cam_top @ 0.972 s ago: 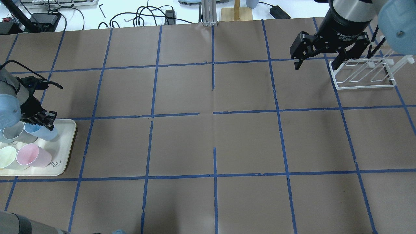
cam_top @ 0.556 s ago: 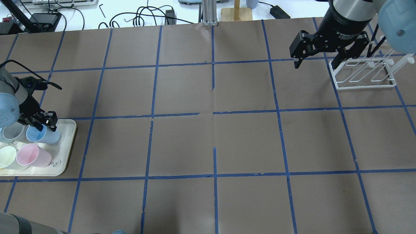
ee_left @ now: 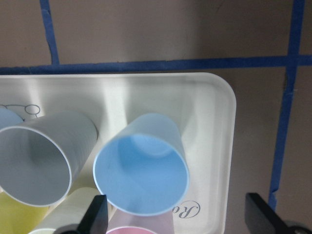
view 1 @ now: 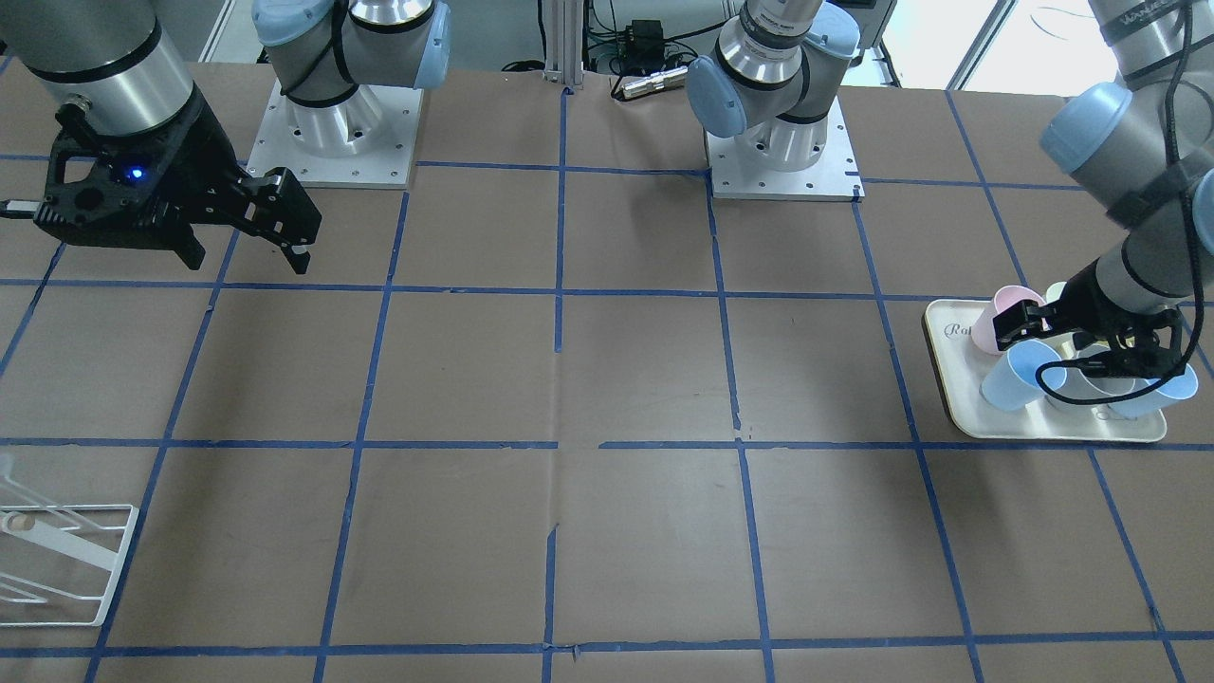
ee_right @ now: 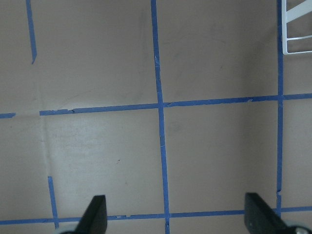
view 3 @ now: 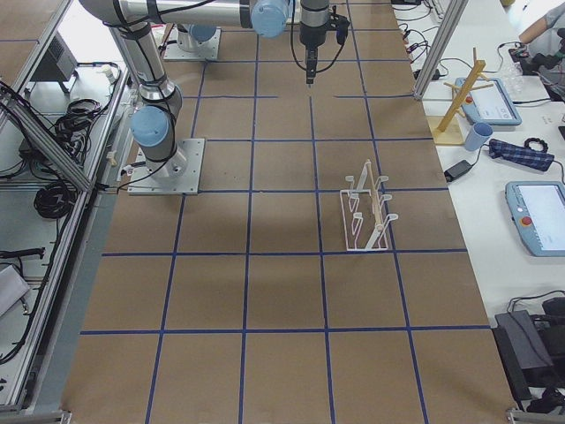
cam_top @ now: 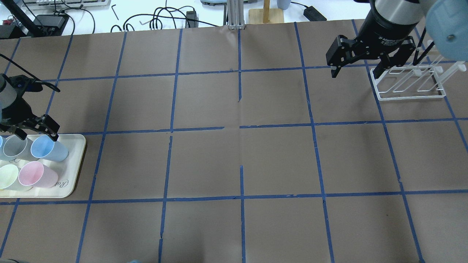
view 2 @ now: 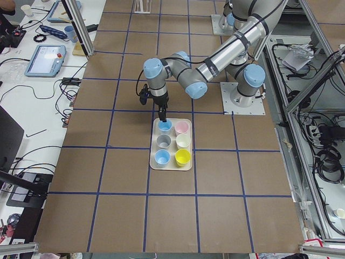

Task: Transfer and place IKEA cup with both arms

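The IKEA cup [cam_top: 48,149] is a light-blue tumbler standing upright at the far right corner of a cream tray [cam_top: 75,168]. It also shows in the left wrist view [ee_left: 141,168] and the front view [view 1: 1013,376]. My left gripper [cam_top: 36,132] hangs open and empty just above the cup's far side, with the cup between its fingers [ee_left: 95,219] in the wrist view, not touching. A second blue cup [view 2: 162,157] stands at the tray's other end. My right gripper [cam_top: 356,71] is open and empty, high over the far right of the table.
On the tray there are also a grey cup [cam_top: 15,147] right beside the blue one, a pink cup [cam_top: 36,175], a pale green cup [cam_top: 8,176] and a yellow cup [view 2: 183,157]. A white wire rack [cam_top: 407,86] stands by the right gripper.
My left gripper has risen almost straight up, off the blue cup's rim, so the whole cup now shows. The right arm has hardly moved.
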You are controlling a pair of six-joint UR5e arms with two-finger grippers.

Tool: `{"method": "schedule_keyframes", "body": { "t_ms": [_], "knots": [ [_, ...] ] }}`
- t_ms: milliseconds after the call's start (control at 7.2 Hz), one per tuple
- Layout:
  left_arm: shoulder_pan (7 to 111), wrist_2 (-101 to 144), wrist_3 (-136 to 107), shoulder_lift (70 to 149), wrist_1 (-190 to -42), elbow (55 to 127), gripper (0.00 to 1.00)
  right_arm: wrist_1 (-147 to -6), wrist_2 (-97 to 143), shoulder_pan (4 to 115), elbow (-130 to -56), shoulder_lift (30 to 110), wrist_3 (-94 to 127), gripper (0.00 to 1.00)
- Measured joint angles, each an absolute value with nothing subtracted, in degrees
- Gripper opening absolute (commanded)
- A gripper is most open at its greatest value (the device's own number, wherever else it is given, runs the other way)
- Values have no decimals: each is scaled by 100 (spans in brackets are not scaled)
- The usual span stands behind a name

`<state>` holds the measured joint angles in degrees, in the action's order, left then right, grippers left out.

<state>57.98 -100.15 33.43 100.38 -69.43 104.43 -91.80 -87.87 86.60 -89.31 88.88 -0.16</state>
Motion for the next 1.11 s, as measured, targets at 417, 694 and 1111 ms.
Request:
{"method": "schedule_keyframes", "body": {
  "t_ms": [417, 694, 1111],
  "knots": [
    [6769, -9457, 1914, 9463, -8511, 9610, 100, -9183, -8767, 8670, -8913, 8888, 0, 100],
    [7767, -9209, 1293, 9092, -9063, 9284, 100, -9185, -8769, 8669, -8903, 8894, 8, 100],
    [8768, -9135, 719, 8614, -9540, 9254, 100, -9184, -8769, 8666, -8877, 8895, 7, 100]
  ]
}}
